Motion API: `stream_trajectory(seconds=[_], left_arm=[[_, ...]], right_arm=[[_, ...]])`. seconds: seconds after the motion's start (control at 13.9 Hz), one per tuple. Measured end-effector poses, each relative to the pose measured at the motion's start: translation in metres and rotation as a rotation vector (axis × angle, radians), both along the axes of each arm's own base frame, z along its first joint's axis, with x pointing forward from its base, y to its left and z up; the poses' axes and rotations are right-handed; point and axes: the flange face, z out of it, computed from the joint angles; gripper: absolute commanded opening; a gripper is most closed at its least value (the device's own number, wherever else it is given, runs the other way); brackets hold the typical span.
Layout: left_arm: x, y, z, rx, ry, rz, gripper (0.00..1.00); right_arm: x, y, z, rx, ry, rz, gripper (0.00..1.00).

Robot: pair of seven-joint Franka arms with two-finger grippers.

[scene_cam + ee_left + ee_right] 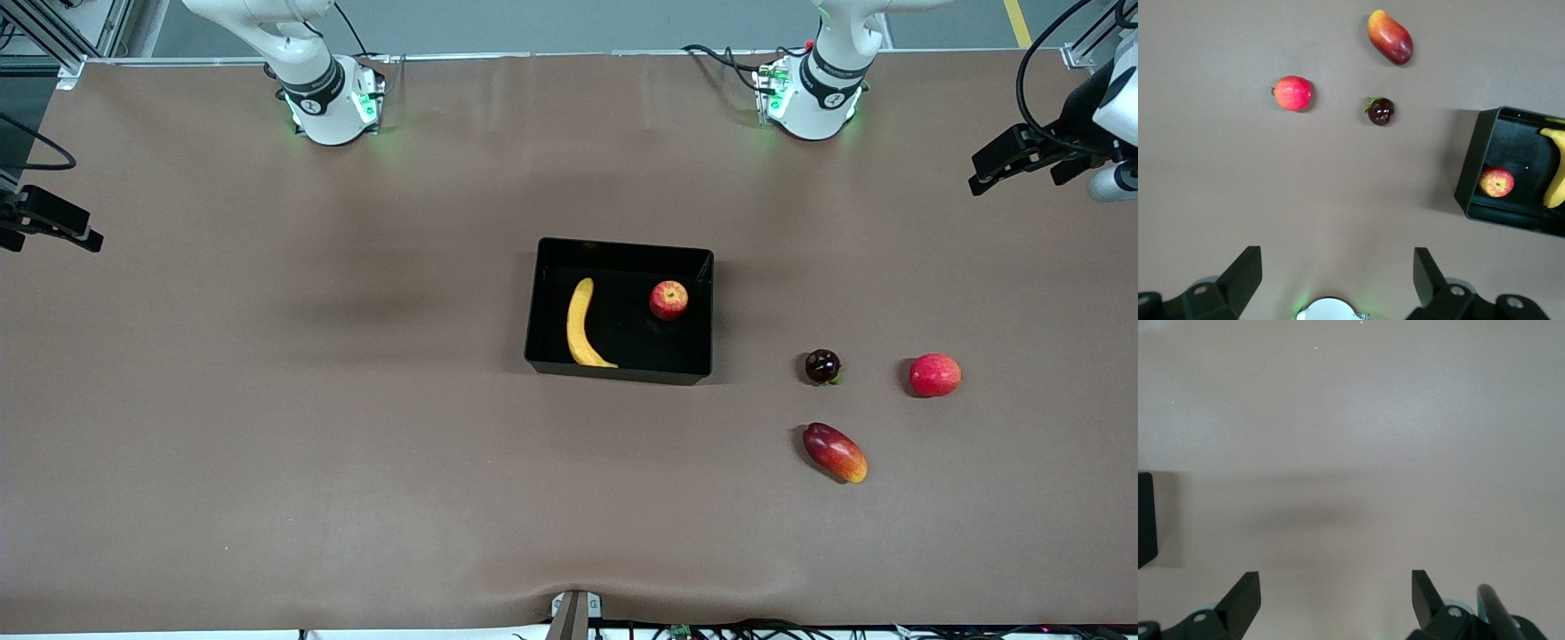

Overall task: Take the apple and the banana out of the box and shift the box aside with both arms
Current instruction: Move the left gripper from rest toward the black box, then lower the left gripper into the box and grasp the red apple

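The banana (582,325) and apple (669,300) are lying in the box (622,369) mid-counter (267,444), well apart from both grippers, left gripper (1335,280) and right gripper (1335,600), whose fingers are spread wide, holding nothing.

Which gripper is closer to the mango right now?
Left. The left gripper hangs open over the table at the left arm's end, where the mango lies. The right gripper, open too, waits over bare table at the right arm's end.

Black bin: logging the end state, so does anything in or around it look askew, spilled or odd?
Nothing stands out. The bin sits flat, holding the banana and apple; both grippers hang open, clear of it.
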Motion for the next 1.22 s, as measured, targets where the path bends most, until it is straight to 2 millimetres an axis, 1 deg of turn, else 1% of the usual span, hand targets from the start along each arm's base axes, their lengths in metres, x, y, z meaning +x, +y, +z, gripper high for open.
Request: stream_trajectory(seconds=[0.43,0.58,0.65,0.79,0.94,1.08,1.22], left_arm=[[0.000,-0.001,-0.001,-0.001,0.003,-0.023,1.00],[0.002,-0.008,-0.005,0.000,0.012,-0.036,1.00],[0.005,-0.017,-0.010,0.001,0.021,-0.051,1.00],[0.011,-0.043,-0.026,0.008,0.050,-0.060,1.00],[0.017,-0.080,-0.047,0.021,0.079,-0.001,1.00],[0.022,-0.133,-0.074,0.036,0.092,0.072,1.00],[0.027,-0.191,-0.111,0.067,0.081,0.136,1.00]], right_arm=[[0.000,0.000,0.000,0.000,0.000,0.000,1.00],[0.000,0.000,0.000,0.000,0.000,-0.001,1.00],[0.000,-0.001,0.000,0.000,0.000,-0.001,1.00],[0.000,-0.001,0.000,0.000,0.000,-0.002,1.00],[0.000,-0.002,0.000,0.000,0.000,-0.003,1.00],[0.000,-0.002,0.000,0.000,0.000,-0.003,1.00],[0.000,-0.002,0.000,0.000,0.001,-0.004,1.00]])
